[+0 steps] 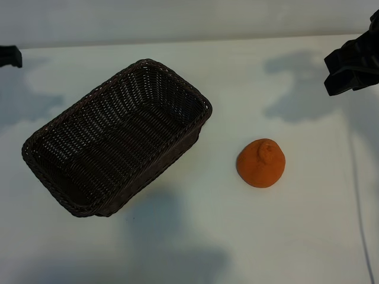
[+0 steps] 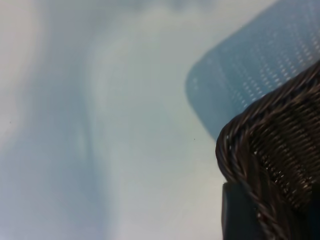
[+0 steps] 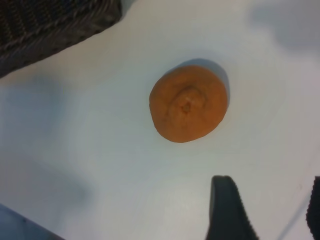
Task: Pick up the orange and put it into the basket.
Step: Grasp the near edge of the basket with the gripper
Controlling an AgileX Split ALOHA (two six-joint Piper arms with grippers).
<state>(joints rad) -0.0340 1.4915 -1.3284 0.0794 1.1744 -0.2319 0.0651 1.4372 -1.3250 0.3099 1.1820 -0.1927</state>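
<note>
The orange (image 1: 261, 163) lies on the white table to the right of the basket (image 1: 118, 139), knob upward, touching nothing. The dark woven basket sits at an angle, left of centre, with nothing inside. My right gripper (image 1: 350, 66) hovers at the table's far right, beyond the orange and apart from it. In the right wrist view the orange (image 3: 189, 104) lies ahead of the right gripper (image 3: 270, 210), which is open with only table between its fingers. My left gripper (image 1: 8, 56) is moving at the far left edge. One of its fingers (image 2: 237, 215) shows beside a basket corner (image 2: 280, 150).
A thin shadow (image 1: 357, 195) runs along the table's right side. Shadows of the arms fall on the white tabletop (image 1: 249, 236). A corner of the basket (image 3: 50, 25) shows in the right wrist view, well away from the orange.
</note>
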